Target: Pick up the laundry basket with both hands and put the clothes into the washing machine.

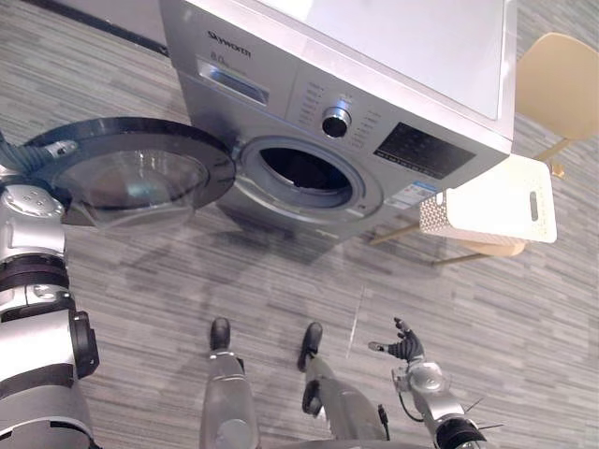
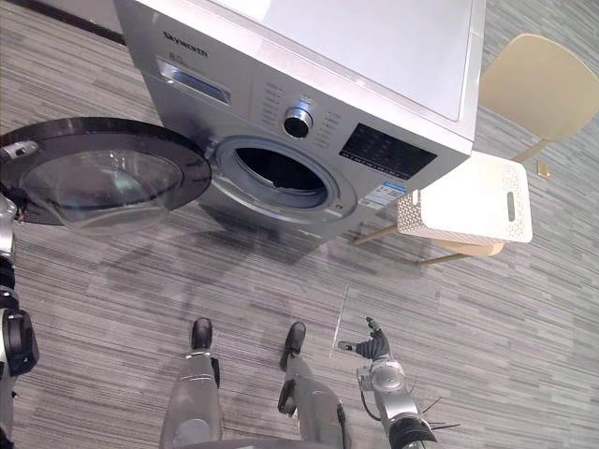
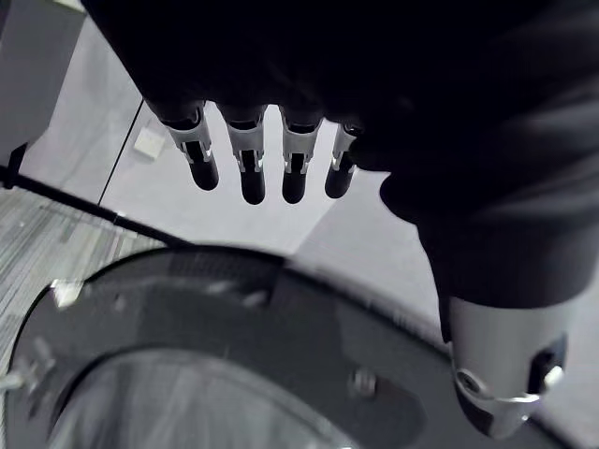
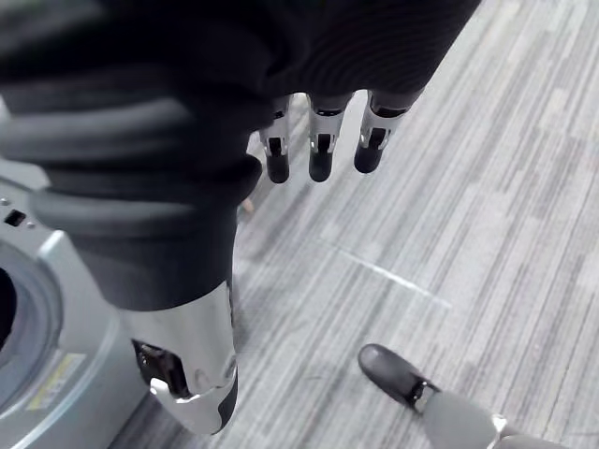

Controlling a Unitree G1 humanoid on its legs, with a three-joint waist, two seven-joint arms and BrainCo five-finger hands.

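A silver front-loading washing machine (image 1: 393,89) stands ahead with its round drum opening (image 1: 304,173) dark inside. Its glass door (image 1: 131,178) is swung wide to the left. The white perforated laundry basket (image 1: 491,201) rests on a pale wooden seat to the right of the machine; what it holds is hidden. My left hand (image 3: 245,164) hovers just over the door's dark rim (image 3: 234,318), fingers straight and holding nothing. My right hand (image 1: 402,348) hangs low at the right above the floor, well short of the basket, fingers (image 4: 318,154) relaxed and empty.
The seat's beige backrest (image 1: 559,79) stands behind the basket at the far right. Grey striped carpet (image 1: 281,281) stretches between me and the machine. The open door takes up the space on the left.
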